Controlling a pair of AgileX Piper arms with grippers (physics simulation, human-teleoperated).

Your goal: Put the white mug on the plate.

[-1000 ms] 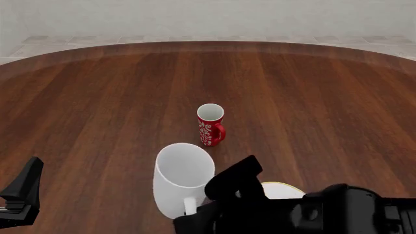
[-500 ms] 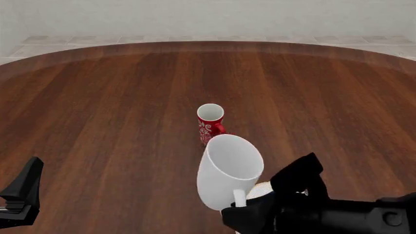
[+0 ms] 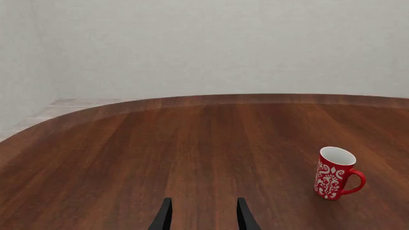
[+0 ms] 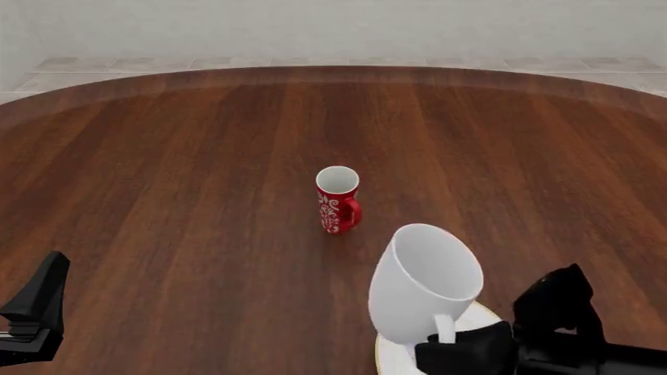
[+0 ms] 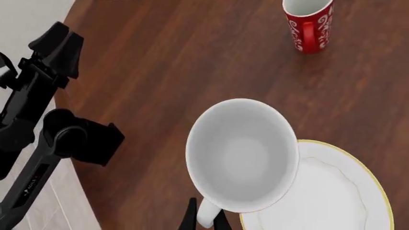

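1. The red mug (image 4: 338, 200) stands alone near the table's (image 4: 156, 156) middle; bare wood lies all around it.
2. At the near edge, the white mug (image 4: 424, 291) hangs tilted over the plate (image 4: 393, 353), blocking it.

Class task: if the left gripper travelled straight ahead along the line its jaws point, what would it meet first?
Nothing, as far as the left wrist view shows: ahead of the left gripper lies bare table. The red mug stands well off to one side, though depth is uncertain.

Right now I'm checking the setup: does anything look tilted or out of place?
Only the white mug: it hangs tilted over the plate, held by its handle in the right gripper. The red mug stands upright.
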